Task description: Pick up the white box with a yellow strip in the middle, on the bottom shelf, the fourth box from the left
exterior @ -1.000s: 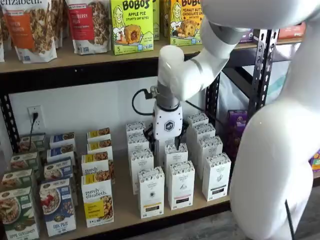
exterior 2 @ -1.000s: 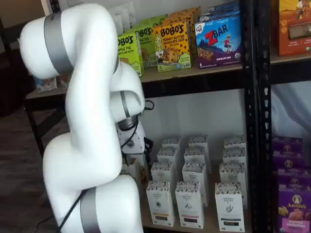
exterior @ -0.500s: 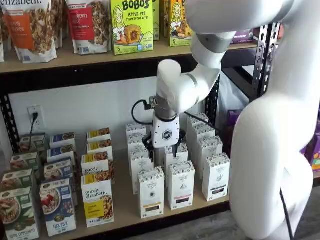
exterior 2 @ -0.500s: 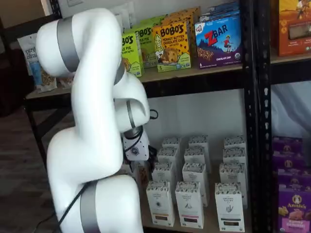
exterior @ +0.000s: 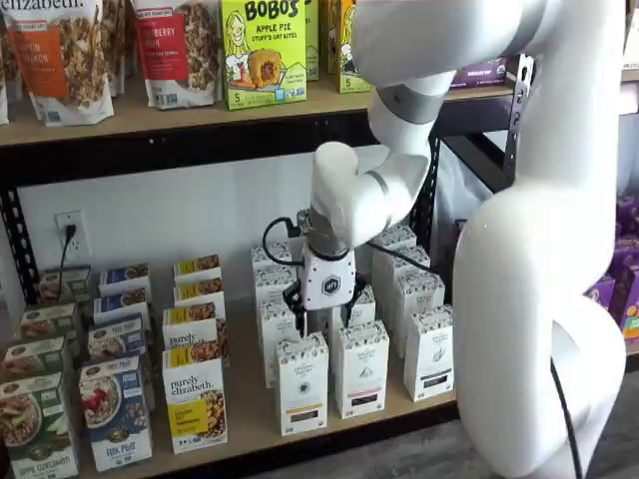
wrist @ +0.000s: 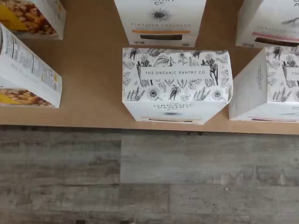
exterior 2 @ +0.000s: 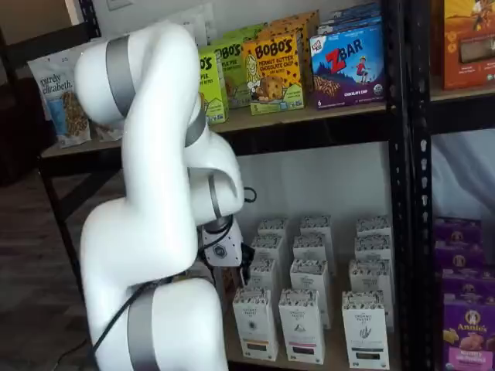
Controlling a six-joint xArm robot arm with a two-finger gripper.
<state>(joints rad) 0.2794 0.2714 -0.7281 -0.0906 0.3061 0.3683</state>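
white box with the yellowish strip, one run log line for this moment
target: tall white carton, yellowish-tan strip | on light-tan wooden bottom shelf | gripper: above, no contact

white arm bent, gripper (exterior: 319,310) pointing down

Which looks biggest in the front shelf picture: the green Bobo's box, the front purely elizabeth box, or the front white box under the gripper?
1. Bobo's box, though its top is cut off.
2. purely elizabeth box.
3. white box, narrower; it stands on the bottom shelf.
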